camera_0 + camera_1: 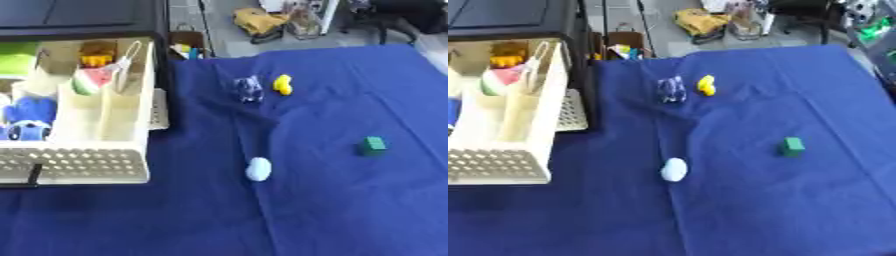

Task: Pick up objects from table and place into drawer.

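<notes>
No hands in either view, so finger state can't be told. Drawer (140, 150) is open at left and already holds toys. Four items are loose on the cloth (350, 215): white egg (258, 169) nearest the drawer, just right of its front; green block (374, 145) far right; yellow piece (283, 84) and dark toy (248, 89) further back. My guess: egg next, with the right arm.
</notes>
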`<state>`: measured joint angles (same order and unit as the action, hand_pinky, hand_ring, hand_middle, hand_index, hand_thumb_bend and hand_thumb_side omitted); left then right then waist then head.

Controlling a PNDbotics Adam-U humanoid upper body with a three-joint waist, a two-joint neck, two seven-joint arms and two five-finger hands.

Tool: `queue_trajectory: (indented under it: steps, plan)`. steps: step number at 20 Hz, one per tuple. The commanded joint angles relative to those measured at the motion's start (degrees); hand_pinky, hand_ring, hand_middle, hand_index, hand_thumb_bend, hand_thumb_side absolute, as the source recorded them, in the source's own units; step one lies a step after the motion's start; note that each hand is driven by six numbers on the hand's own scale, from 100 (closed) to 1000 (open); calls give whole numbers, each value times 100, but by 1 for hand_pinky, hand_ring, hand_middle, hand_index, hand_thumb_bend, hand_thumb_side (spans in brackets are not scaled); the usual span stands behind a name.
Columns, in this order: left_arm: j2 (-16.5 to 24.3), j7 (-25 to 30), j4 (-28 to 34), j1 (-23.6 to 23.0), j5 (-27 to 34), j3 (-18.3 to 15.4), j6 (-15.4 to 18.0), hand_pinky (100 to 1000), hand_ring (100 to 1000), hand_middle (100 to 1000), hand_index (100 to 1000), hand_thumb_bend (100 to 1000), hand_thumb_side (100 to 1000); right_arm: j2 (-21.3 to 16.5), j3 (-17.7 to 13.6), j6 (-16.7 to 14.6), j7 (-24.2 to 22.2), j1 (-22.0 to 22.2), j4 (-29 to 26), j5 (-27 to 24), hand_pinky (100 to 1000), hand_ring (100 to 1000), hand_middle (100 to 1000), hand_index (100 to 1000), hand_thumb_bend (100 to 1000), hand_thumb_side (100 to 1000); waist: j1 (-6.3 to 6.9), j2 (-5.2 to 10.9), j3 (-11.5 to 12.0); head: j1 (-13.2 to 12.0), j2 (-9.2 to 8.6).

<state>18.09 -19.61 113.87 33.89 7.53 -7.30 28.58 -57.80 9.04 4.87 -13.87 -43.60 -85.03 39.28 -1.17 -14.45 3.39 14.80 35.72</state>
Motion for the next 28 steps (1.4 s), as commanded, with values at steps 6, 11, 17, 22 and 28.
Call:
queue_trajectory:
  steps: [6,11,17,22,28]
  plan:
    - [96,26,72,59,19,-2,-8,486,560,604,758,329,1000,-183,32,-643,-670,-296,1063,265,902,940,858,1000,625,771,0,114,21,129,-106]
    - [96,22,72,59,13,-4,-9,486,560,604,758,329,1000,-122,-15,-980,-1085,-371,1665,374,904,942,861,1000,606,714,0,102,53,115,-140]
    - [92,16,72,65,11,-9,-4,487,560,605,758,328,1000,-123,-153,-1043,-1616,-303,1778,318,908,944,845,1000,633,602,14,80,65,57,-202]
    - [79,15,72,79,6,-10,-3,486,560,605,758,327,1000,-169,-302,-930,-2023,-24,1670,-13,912,943,818,1000,586,500,37,44,81,21,-254]
    - [68,17,72,90,5,-10,1,487,561,605,758,326,1000,-259,-355,-803,-2516,261,1440,-427,925,950,817,1000,316,412,63,22,93,-13,-307]
